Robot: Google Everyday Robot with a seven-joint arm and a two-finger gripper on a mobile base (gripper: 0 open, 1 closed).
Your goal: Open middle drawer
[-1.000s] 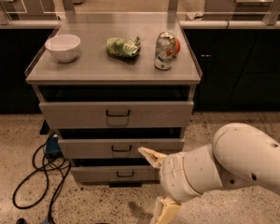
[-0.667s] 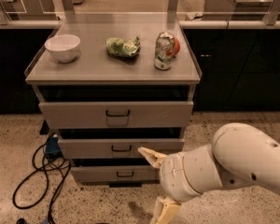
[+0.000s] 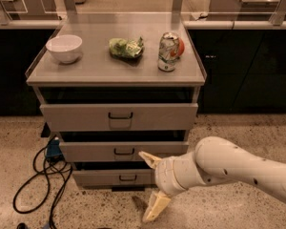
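Observation:
The middle drawer (image 3: pixel 95 152) is the second of three grey-beige fronts in the cabinet, low and wide, with a small black loop handle (image 3: pixel 124 151). It looks shut or nearly so, with a dark gap above it. My gripper (image 3: pixel 152 185) is open, on the end of the white arm (image 3: pixel 229 168) that comes in from the lower right. Its upper finger (image 3: pixel 149 158) lies just right of and below the handle, over the drawer's lower edge. Its lower finger (image 3: pixel 155 207) hangs down near the floor. The gripper holds nothing.
The top drawer (image 3: pixel 76 117) and bottom drawer (image 3: pixel 100 178) have similar handles. On the cabinet top (image 3: pixel 95 66) stand a white bowl (image 3: pixel 64 47), a green snack bag (image 3: pixel 126 47) and a dented can (image 3: pixel 169 51). Black cables (image 3: pixel 38 175) lie on the floor at left. Dark cabinets (image 3: pixel 243 70) stand behind.

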